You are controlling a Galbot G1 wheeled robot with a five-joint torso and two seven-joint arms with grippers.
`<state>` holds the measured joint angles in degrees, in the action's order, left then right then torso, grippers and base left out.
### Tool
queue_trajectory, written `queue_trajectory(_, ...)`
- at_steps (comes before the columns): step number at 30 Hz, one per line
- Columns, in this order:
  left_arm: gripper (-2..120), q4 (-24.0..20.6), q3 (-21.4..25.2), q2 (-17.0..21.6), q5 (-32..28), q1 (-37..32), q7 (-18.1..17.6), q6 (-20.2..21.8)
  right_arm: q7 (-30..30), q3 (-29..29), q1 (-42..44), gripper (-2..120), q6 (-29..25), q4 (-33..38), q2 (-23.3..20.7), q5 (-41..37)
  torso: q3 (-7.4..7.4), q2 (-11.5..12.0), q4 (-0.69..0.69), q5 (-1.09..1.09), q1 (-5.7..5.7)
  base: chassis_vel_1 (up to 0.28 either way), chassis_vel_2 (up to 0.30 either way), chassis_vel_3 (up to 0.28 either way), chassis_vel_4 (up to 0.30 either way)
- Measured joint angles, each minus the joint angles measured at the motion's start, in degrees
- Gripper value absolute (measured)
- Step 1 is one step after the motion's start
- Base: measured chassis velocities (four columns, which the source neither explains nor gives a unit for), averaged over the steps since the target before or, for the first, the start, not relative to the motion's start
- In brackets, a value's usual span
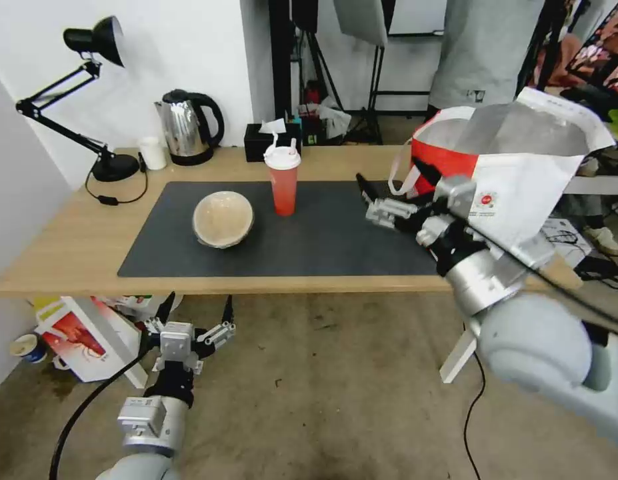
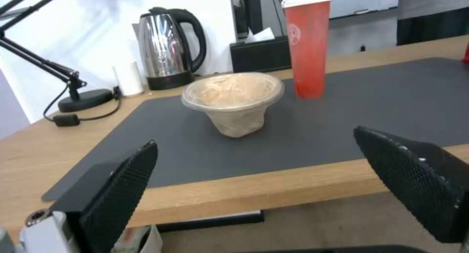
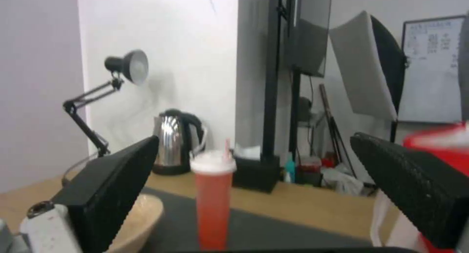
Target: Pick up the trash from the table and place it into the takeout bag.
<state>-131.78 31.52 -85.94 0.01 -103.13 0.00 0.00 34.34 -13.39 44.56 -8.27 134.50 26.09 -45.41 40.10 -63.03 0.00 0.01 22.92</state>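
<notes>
**Both grippers empty, two trash items sitting on mat**

Left gripper (image 1: 195, 313) is held level in front of the table (image 1: 69, 247) edge, ribbed black fingers (image 2: 117, 194) spread apart, holding nothing. On the dark grey mat (image 1: 322, 247), the shallow tan bowl (image 1: 223, 218) is sitting tilted, its crinkled wall showing. Just right of it, the translucent red drink cup (image 1: 283, 180) is standing upright, white lid and straws on top. Right gripper (image 1: 375, 200) is hovering over the mat's right end, fingers apart, empty. The boxy white-and-red takeout bag (image 1: 515, 173) is standing open at the table's right end, foil lining showing.

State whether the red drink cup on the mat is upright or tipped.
Upright: the red drink cup stands on its base on the dark grey mat, lid on top.
</notes>
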Motion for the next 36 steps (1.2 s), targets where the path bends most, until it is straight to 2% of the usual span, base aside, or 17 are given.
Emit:
queue_trajectory(2,100,0.0,0.0,0.0,0.0,0.0,0.0,0.0,0.86,1.35,5.54,100,-1.94,-0.72,2.16,6.03,0.0,0.0,0.0,-0.02,0.0,0.0,0.0,0.0,0.0)
queue_trajectory(4,100,0.0,0.0,0.0,0.0,0.0,0.0,0.0,0.92,1.83,6.84,100,-2.28,-0.93,2.66,7.27,0.0,0.0,0.01,-0.02,0.01,0.0,0.0,0.0,0.0)
queue_trajectory(6,100,0.0,-0.01,0.0,0.0,0.0,0.0,0.0,0.96,4.76,13.02,100,-3.44,-1.74,5.14,13.11,0.0,0.0,0.02,-0.03,0.01,0.0,0.0,0.0,0.0)
queue_trajectory(7,100,0.0,-0.01,0.0,0.0,0.0,0.0,0.0,0.96,4.76,13.02,100,-3.44,-1.74,5.14,13.11,0.0,0.0,0.02,-0.03,0.01,0.0,0.0,0.0,0.0)
queue_trajectory(10,100,0.0,-0.01,0.0,0.0,0.0,0.0,0.0,0.9,9.24,22.84,100,-4.9,-2.34,9.6,19.95,0.0,0.0,0.0,-0.01,0.01,0.0,0.0,0.0,0.0)
queue_trajectory(11,100,0.0,-0.01,0.0,0.0,0.0,0.0,0.0,0.9,9.24,22.84,100,-4.9,-2.34,9.6,19.95,0.0,0.0,0.0,-0.01,0.01,0.0,0.0,0.0,0.0)
queue_trajectory(15,100,0.0,0.0,0.0,0.0,0.0,0.0,0.0,0.73,13.48,31.41,100,-6.94,-3.01,15.12,27.39,0.0,0.0,-0.01,-0.02,0.0,0.0,0.0,0.0,0.0)
queue_trajectory(17,100,0.0,0.0,0.0,0.0,0.0,0.0,0.0,0.72,13.86,32.26,100,-7.22,-3.08,15.74,28.37,0.0,0.0,0.0,-0.01,0.0,0.0,0.0,0.0,0.0)
queue_trajectory(19,100,0.0,0.0,0.0,0.0,0.0,0.0,0.0,0.63,15.7,35.69,100,-8.76,-3.21,18.28,32.04,0.0,0.0,0.0,0.0,0.01,0.0,0.0,0.0,0.0)
queue_trajectory(32,100,0.0,0.0,0.0,0.0,0.0,0.0,0.0,0.27,20.95,46.43,99,-13.04,-1.58,23.11,38.39,0.0,0.0,0.0,-0.01,0.0,0.0,0.0,0.0,0.0)
queue_trajectory(36,100,0.0,0.0,0.0,0.0,0.0,0.0,0.0,0.29,21.26,50.88,100,-16.42,-1.67,25.32,42.25,0.0,0.0,0.0,-0.01,0.0,0.0,0.0,0.0,0.0)
